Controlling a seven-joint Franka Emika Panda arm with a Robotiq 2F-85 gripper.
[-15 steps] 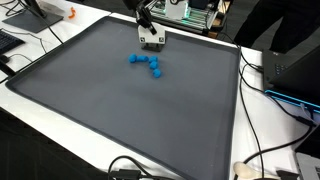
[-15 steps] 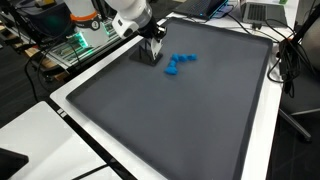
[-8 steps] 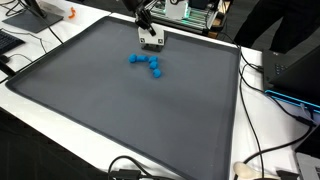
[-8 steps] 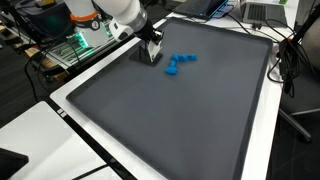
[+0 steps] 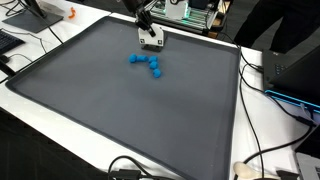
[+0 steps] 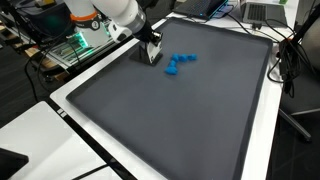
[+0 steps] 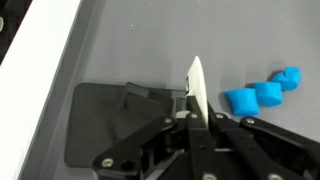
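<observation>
Jaws clenched on a thin white piece, low over the mat (image 5: 120, 110), blocks (image 7: 255, 97) just off to one side. I'd go in level and nudge slowly.

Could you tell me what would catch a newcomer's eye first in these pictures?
A small cluster of bright blue blocks stands out on the far part of a large dark grey mat. Right beside them the gripper hangs low over the mat, closed, and the wrist view shows a thin white piece that seems pinched between its fingertips.
</observation>
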